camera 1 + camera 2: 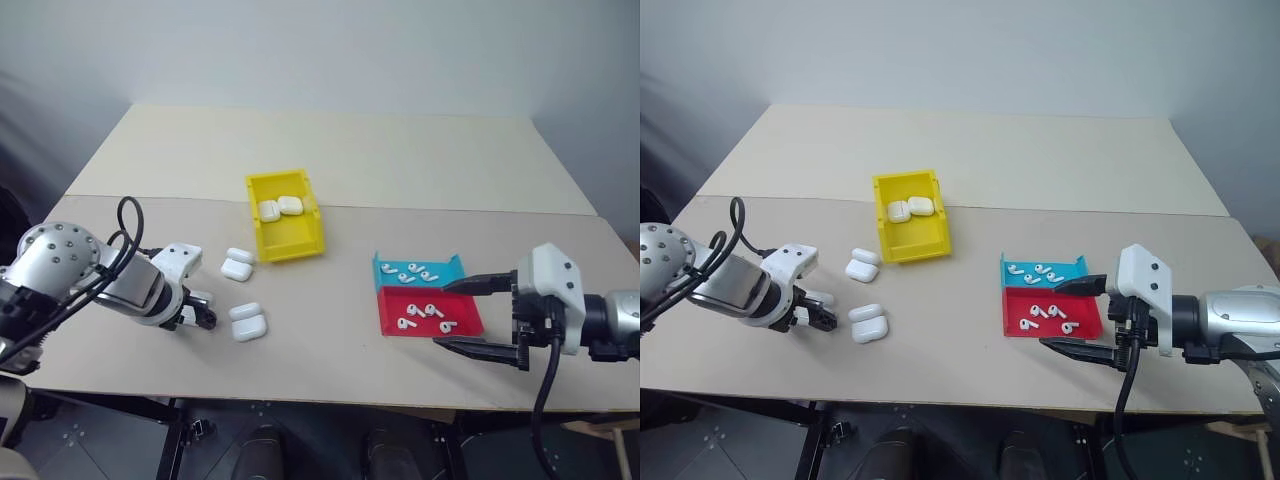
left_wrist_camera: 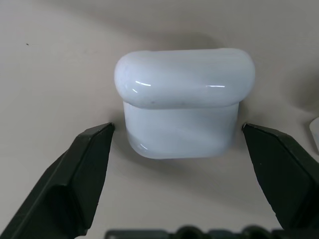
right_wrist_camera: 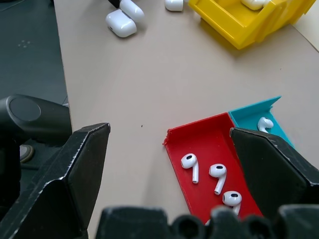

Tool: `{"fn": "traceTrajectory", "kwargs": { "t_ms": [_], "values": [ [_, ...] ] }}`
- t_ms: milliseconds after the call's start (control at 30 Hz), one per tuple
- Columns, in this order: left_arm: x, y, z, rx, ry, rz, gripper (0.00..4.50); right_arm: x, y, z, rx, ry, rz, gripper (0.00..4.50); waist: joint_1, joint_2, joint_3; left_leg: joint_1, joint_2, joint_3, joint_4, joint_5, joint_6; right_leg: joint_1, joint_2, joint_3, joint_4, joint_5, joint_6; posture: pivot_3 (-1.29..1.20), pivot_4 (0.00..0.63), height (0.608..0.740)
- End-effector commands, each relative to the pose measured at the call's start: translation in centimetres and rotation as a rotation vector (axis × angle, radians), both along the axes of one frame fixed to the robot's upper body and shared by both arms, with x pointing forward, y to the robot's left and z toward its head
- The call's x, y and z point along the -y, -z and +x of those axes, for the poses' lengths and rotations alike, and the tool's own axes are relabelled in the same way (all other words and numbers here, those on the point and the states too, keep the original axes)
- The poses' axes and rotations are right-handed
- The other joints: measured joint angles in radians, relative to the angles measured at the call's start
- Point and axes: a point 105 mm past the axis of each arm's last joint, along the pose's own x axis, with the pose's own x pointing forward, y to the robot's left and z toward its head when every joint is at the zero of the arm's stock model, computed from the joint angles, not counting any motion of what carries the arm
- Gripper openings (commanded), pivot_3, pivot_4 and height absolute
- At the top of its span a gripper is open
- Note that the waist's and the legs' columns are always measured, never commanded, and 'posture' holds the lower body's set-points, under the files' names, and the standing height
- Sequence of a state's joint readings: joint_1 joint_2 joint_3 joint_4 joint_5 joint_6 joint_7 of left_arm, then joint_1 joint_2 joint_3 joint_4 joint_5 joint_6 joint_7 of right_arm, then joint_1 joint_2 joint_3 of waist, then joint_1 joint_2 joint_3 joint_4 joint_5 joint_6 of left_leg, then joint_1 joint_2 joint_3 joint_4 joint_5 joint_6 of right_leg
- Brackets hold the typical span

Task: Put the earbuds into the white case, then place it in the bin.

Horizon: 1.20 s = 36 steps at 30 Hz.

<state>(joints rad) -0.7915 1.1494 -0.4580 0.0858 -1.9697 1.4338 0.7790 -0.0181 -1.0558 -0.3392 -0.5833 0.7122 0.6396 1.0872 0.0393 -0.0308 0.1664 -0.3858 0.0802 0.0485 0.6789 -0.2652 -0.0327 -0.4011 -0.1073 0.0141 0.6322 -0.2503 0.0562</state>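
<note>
Desk (image 1: pixel 400 160), item list:
- Yellow bin (image 1: pixel 285 214), mid-desk toward the far edge: 2 closed white cases (image 1: pixel 280 208) already inside. Judged: earlier rounds done.
- White case (image 2: pixel 183 102), near the desk's front-left edge, lid open. L gripper (image 2: pixel 178 149) straddles it, one finger each side, gaps visible both sides; not yet gripping.
- 2nd loose case (image 1: pixel 237 263) just behind it, toward the bin.
- Red tray (image 1: pixel 430 313), front-right: 4 earbuds (image 3: pixel 204 174) loose inside.
- Blue tray (image 1: pixel 417 268), touching the red tray's far side: several more earbuds.
- R gripper (image 1: pixel 487 316) wide open, empty, hovering at the red tray's right edge.
Status, judged: current case needs gripping, earbuds loaded, closing, then binning; all still to do.
</note>
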Motion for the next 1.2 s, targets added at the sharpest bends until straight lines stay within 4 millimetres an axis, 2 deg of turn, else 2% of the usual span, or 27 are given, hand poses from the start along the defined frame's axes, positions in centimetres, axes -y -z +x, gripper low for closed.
{"fn": "traceTrajectory", "kwargs": {
  "t_ms": [33,100,267,367,500,600,667,833,867,1033,1200],
  "values": [
    [0.2,-0.6,0.1,0.031,0.007,-0.011,3.3,-0.3,-1.0,-0.3,0.061,-0.022,0.011,4.5,-0.002,0.0,0.0,0.0,0.0,0.0,0.0,0.0,0.0,0.0,0.0,0.0,0.0,0.0,0.0,0.0,0.15,0.74],
    [0.0,-0.8,0.1,0.037,-0.001,-0.009,2.76,-0.4,-0.9,-0.3,0.061,-0.024,0.015,4.5,-0.003,0.0,0.0,0.0,0.0,0.0,0.0,0.0,0.0,0.0,0.0,0.0,0.0,0.0,0.0,0.0,0.15,0.74],
    [-1.1,-2.1,0.5,0.125,-0.063,0.03,2.76,-0.7,-0.5,-0.3,0.061,-0.026,0.028,4.5,-0.003,0.0,0.0,-0.001,0.0,0.0,0.0,0.0,0.0,-0.001,0.0,0.0,-0.001,0.0,0.0,0.0,0.15,0.74],
    [-1.6,-3.6,0.2,0.19,-0.065,0.014,2.76,-0.8,-0.5,-0.2,0.065,-0.026,0.034,4.5,-0.012,-0.001,0.0,-0.002,0.0,0.0,-0.001,0.0,0.0,-0.002,0.0,0.0,-0.001,0.0,0.0,0.0,0.15,0.74],
    [-1.8,-6.8,-0.4,0.325,-0.029,-0.06,2.76,-0.9,-0.3,-0.2,0.072,-0.027,0.043,4.5,-0.017,-0.001,0.0,-0.002,0.0,0.0,-0.001,0.0,0.0,-0.002,0.0,0.0,-0.001,0.0,0.0,0.0,0.15,0.74],
    [-0.6,-9.3,-0.7,0.485,0.077,-0.2,2.76,-1.0,-0.1,-0.1,0.079,-0.028,0.049,4.5,-0.018,-0.001,0.0,-0.002,0.0,0.001,-0.001,0.0,0.0,-0.002,0.0,0.0,-0.002,0.0,0.0,0.0,0.15,0.74],
    [-0.4,-10.8,-0.9,0.617,0.119,-0.315,2.76,-1.1,-0.1,0.1,0.084,-0.029,0.054,4.5,-0.017,0.0,0.0,-0.002,0.0,0.001,-0.002,0.0,0.0,-0.002,0.0,0.0,-0.002,0.0,0.0,0.0,0.15,0.74],
    [-0.1,-12.4,-1.2,0.955,0.309,-0.333,2.76,-1.3,-0.4,0.4,0.101,-0.041,0.063,4.5,-0.023,0.0,0.0,-0.001,0.0,0.003,-0.003,0.0,-0.001,-0.003,0.0,0.0,-0.002,0.0,0.0,0.0,0.15,0.74],
    [0.1,-12.6,-1.3,0.981,0.353,-0.348,2.76,-1.3,-0.4,0.4,0.105,-0.042,0.061,4.5,-0.023,0.0,0.0,-0.002,0.0,0.003,-0.003,0.0,-0.001,-0.003,0.0,0.0,-0.003,0.0,0.0,0.0,0.15,0.74],
    [3.2,-14.4,-2.0,1.063,0.682,-0.715,2.76,-1.0,-0.6,0.7,0.124,-0.047,0.047,4.5,-0.011,0.0,0.0,-0.003,0.0,0.002,-0.001,0.0,-0.001,-0.002,0.0,-0.001,-0.002,0.0,0.0,0.0,0.15,0.74],
    [6.3,-14.6,-2.8,1.055,1.04,-0.877,2.76,-0.8,-1.3,1.0,0.129,-0.036,0.012,4.5,-0.015,0.0,0.0,-0.004,0.0,0.002,-0.001,0.0,0.0,-0.003,0.0,-0.001,-0.003,0.0,0.0,0.0,0.15,0.74]
  ]
}}
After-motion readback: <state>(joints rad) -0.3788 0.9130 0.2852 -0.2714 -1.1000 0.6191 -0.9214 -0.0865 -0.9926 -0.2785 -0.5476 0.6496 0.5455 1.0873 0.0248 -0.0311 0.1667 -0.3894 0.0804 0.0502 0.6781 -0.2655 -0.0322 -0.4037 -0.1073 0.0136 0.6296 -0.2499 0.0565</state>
